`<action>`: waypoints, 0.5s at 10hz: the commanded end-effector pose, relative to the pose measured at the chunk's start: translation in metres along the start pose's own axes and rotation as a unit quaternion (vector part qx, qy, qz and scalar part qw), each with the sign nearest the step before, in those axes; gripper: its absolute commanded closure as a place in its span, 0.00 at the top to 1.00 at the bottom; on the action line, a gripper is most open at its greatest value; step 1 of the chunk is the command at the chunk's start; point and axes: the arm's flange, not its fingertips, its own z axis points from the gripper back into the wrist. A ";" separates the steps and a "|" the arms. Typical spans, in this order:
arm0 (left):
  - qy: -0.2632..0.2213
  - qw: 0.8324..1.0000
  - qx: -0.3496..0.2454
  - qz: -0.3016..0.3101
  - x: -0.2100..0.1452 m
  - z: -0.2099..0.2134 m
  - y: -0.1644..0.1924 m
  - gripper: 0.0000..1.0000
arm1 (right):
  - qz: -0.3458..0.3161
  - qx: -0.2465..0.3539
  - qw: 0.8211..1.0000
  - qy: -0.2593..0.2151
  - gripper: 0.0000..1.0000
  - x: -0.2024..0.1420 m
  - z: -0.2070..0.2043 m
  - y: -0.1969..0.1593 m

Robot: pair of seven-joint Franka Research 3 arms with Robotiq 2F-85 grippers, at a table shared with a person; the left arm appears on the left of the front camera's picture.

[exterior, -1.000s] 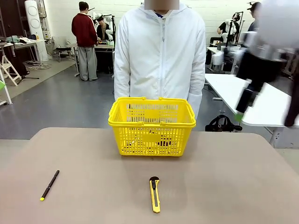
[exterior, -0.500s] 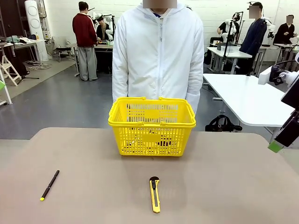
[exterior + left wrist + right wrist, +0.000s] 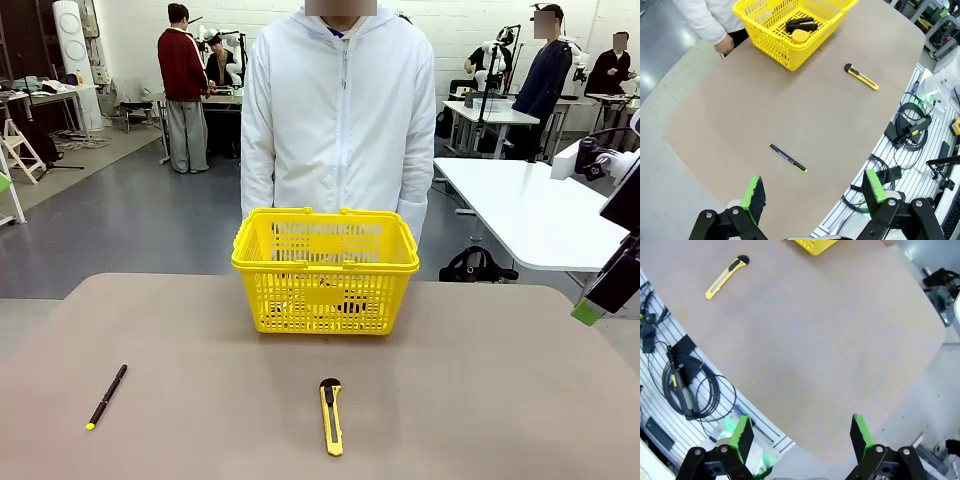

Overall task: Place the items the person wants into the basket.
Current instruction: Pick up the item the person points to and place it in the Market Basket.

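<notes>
Your marker [image 3: 799, 23] lies on the table and your tape [image 3: 800, 36] in the basket [image 3: 771, 46], far from both wide-open claws [image 3: 812, 191] [image 3: 798, 434] above the table [image 3: 480, 380].

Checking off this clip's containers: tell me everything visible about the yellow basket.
The basket is yellow plastic with lattice sides and a solid rim, its two handles folded down along the rim. It stands upright on the table near the far edge, just in front of the person. Inside, the left wrist view shows a yellow-and-black tape measure beside dark slim items. No end effector touches it.
</notes>
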 end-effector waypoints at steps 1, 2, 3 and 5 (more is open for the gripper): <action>-0.001 1.000 -0.005 -0.006 -0.001 0.001 0.001 1.00 | -0.012 0.058 0.997 -0.048 1.00 -0.014 0.032 -0.040; -0.001 1.000 -0.005 -0.006 -0.001 0.001 0.001 1.00 | -0.032 0.098 0.990 -0.098 1.00 -0.032 0.058 -0.080; -0.001 1.000 -0.005 -0.006 -0.001 0.001 0.001 1.00 | -0.044 0.114 0.984 -0.133 1.00 -0.048 0.072 -0.110; -0.001 1.000 -0.005 -0.006 -0.001 0.001 0.001 1.00 | -0.034 0.159 0.959 -0.231 1.00 -0.085 0.090 -0.149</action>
